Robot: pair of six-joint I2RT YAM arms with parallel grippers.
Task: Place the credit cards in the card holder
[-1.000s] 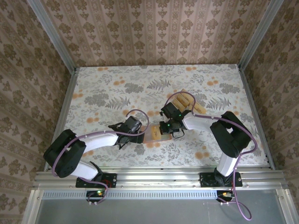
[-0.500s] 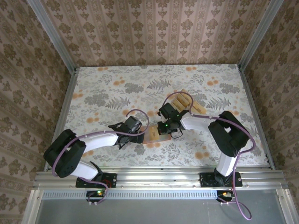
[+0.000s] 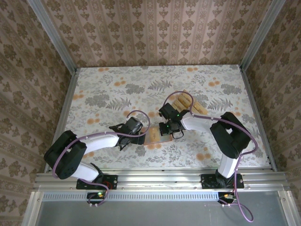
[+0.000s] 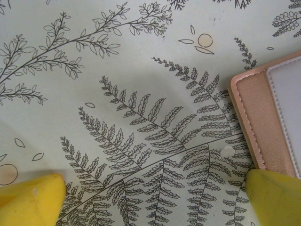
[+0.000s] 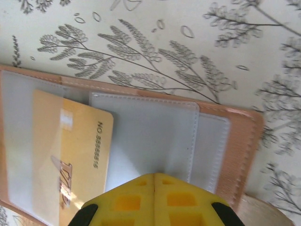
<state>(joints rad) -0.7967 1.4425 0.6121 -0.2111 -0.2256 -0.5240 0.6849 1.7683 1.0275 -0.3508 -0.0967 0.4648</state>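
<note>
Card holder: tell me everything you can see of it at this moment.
The card holder lies open and flat on the floral table. Its rim looks like pinkish-brown leather with a stitched seam; inside are greyish, slightly see-through pockets. One yellow card sits partly tucked into a pocket. The shut right gripper is over its middle; a finger of the open left gripper is by its corner, contact unclear.

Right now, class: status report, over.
Left gripper open, empty. Right gripper shut above open card holder. One credit card lies on it; other credit cards beyond. Nothing blocking.
</note>
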